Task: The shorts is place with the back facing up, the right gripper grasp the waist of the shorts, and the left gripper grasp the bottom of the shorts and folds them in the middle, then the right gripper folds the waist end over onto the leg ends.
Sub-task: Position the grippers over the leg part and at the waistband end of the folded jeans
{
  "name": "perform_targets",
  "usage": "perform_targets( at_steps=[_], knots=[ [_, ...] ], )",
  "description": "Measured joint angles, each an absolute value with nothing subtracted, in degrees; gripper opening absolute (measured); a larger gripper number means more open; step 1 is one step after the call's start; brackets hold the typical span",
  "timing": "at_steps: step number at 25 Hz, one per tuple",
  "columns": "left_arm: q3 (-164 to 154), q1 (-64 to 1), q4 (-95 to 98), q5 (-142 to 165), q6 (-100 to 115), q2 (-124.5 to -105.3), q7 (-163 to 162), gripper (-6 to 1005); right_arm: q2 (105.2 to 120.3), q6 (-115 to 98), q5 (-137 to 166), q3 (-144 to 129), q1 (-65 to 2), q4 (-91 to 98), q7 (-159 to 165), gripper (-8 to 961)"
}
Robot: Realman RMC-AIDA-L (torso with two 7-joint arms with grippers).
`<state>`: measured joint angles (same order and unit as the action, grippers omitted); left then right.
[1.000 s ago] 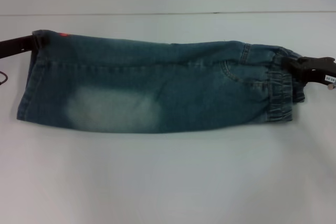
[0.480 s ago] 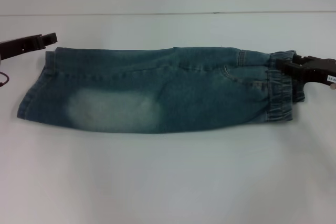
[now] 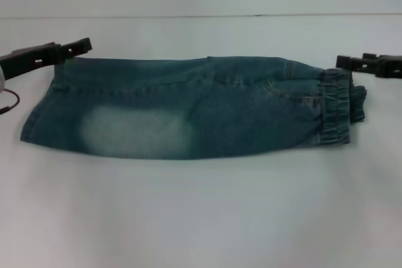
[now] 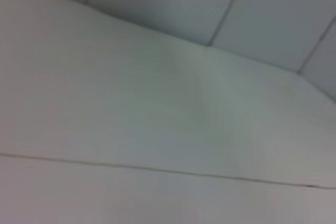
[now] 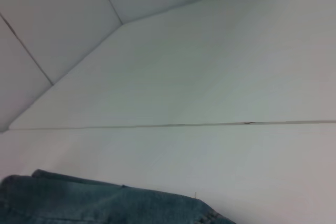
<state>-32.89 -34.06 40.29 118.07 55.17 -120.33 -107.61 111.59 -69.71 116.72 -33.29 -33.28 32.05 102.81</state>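
The shorts (image 3: 188, 108) lie flat on the white table, folded lengthwise into one long band, with a pale bleached patch at the lower left. The waist of the shorts (image 3: 336, 110) is at the right end, the leg ends (image 3: 36, 114) at the left. My left gripper (image 3: 85, 46) hovers just above the far left corner, open and holding nothing. At the far right corner beside the waistband, my right gripper (image 3: 342, 62) is also open and off the cloth. In the right wrist view a strip of the shorts (image 5: 105, 205) shows.
White table (image 3: 201, 218) spreads in front of the shorts. Its back edge (image 3: 201, 16) runs behind them. A thin red cable (image 3: 7, 101) hangs at the far left edge. The left wrist view shows only white surface.
Both grippers have let go of the shorts and stayed near the corners, the right one rising a little. The cloth has settled flat on the table.
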Motion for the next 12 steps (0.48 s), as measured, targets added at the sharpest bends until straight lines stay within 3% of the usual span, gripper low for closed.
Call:
perform_targets(
  at_steps=[4,9,12],
  knots=[
    [-32.8,-32.1,40.3,113.8,60.4,-120.74,-102.4,952,109.75,-73.7,116.7,-34.6,-33.1,35.7,110.5,887],
    [-32.7,-29.4,40.0,109.0,70.4,-121.82,-93.5,951,107.00,-80.0,121.2,-34.7,-34.3,42.7,125.4,957],
    [-32.7,-28.2,39.9,107.1,73.7,-122.63,-90.0,950,106.39,-82.4,125.0,-34.9,-35.6,44.7,129.1,953]
  ],
)
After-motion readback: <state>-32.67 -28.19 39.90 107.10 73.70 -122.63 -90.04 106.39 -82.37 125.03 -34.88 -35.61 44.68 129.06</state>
